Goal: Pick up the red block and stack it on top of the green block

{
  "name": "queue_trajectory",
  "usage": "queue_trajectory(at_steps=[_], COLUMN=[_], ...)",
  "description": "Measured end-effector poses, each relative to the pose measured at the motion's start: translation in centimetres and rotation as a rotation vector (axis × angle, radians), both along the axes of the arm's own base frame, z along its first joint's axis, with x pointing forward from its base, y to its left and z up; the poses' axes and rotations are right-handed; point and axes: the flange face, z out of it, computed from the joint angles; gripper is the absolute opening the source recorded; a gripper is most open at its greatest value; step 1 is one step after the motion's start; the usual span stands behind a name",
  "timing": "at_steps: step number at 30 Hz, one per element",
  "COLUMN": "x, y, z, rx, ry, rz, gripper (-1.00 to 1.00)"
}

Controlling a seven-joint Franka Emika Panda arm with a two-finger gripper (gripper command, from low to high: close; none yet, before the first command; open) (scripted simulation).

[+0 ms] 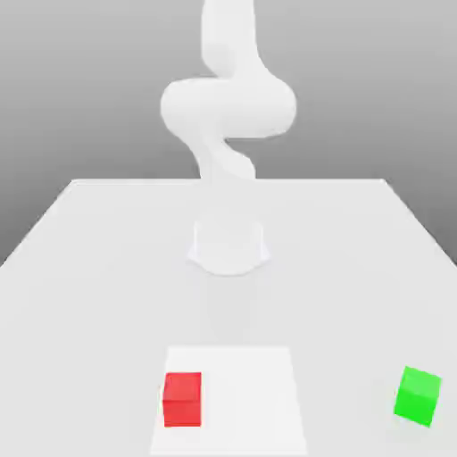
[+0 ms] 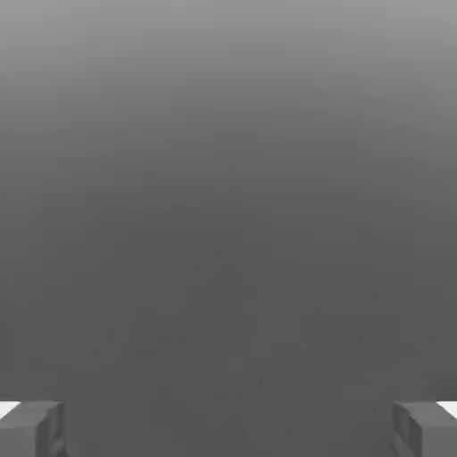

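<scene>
The task looks to be at its very start, with the reach for the red block the step in hand. The bright red cube-shaped block (image 1: pixel 182 400) sits near the exterior view's bottom edge, left of centre, on a flat white square patch (image 1: pixel 245 402) that lies on the pale grey tabletop (image 1: pixel 107 294). It rests close to the patch's edge on the exterior view's left. The bright green cube-shaped block (image 1: pixel 417 396) stands directly on the tabletop, off the patch and well apart from the red one, toward the exterior view's right; it is turned at an angle (the red one looks nearly square to the camera).

The smooth white robot arm (image 1: pixel 228 107) rises behind both blocks. In the hand view, the grey two-finger gripper (image 2: pixel 228 430) has its fingers wide apart, with nothing between them.

The next move, as I judge it, calls for bringing the gripper over the red block, lining the fingers up with two opposite faces, and lowering before closing. The green block's turned stance will matter later (a wrist turn would help the faces match). Set down off centre, the red block could tip or slide off, so the release wants a level, gentle touch.
</scene>
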Motion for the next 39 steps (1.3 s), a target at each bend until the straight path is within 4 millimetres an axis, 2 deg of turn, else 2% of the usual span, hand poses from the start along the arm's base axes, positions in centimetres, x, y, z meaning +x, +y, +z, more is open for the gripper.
queue_trajectory(at_steps=[5,8,11,16,22,24,27,28,35,39], x=[5.5,7.6,8.7,8.8,5.9,5.5,5.4,5.3,5.3,5.3], y=[-1.3,-2.1,-2.8,-3.9,-5.4,-5.5,-5.5,-5.5,-5.5,-5.5], z=[-9.8,-15.9,-22.2,-32.5,-44.1,-46.9,-50.5,-51.6,-51.8,-48.0], rx=[0.004,0.004,0.003,-0.003,-0.015,-0.019,-0.019,-0.019,-0.019,-0.019], ry=[0.162,0.256,0.350,0.506,0.692,0.713,0.719,0.720,0.721,0.721], rz=[0.012,0.017,0.021,0.026,0.026,0.028,0.029,0.029,0.029,0.029], gripper=[0.00,0.00,0.00,0.00,0.00,0.00,0.00,-1.00,-1.00,-1.00])
